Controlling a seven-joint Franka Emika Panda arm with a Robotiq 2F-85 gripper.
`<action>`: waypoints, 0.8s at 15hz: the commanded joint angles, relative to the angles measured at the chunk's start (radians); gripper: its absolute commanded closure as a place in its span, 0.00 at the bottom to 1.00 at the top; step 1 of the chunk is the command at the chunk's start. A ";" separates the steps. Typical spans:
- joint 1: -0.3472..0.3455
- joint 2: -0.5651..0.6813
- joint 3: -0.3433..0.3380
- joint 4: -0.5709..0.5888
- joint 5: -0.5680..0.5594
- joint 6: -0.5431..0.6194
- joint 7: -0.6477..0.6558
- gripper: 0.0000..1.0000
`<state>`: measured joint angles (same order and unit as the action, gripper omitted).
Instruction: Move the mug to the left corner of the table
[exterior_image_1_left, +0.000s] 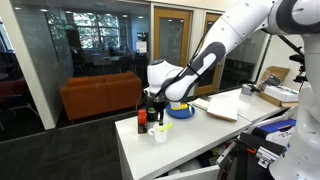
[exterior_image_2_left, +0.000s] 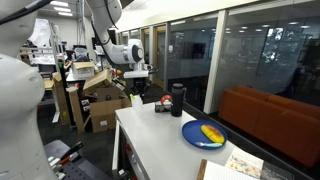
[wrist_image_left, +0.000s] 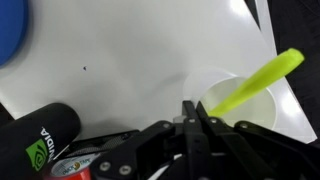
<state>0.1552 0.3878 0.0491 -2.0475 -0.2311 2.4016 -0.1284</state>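
Observation:
The mug is a small white cup with a yellow-green utensil standing in it. It is held in the air near the corner of the white table. In both exterior views it hangs from my gripper by the table's end. My gripper has its fingers pressed together, with the tips gripping the mug's rim in the wrist view. In an exterior view the gripper holds the mug by its rim. The mug's wall is between the fingers.
A dark cylindrical container and a red can stand close beside the mug. The blue dish with yellow inside lies further along the table. Papers and boxes lie beyond.

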 joint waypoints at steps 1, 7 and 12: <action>0.017 0.042 0.016 0.055 -0.020 -0.035 0.016 0.99; 0.055 0.126 0.045 0.140 -0.008 -0.058 0.014 0.99; 0.081 0.195 0.047 0.209 -0.010 -0.073 0.024 0.99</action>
<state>0.2285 0.5422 0.0949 -1.9010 -0.2308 2.3770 -0.1224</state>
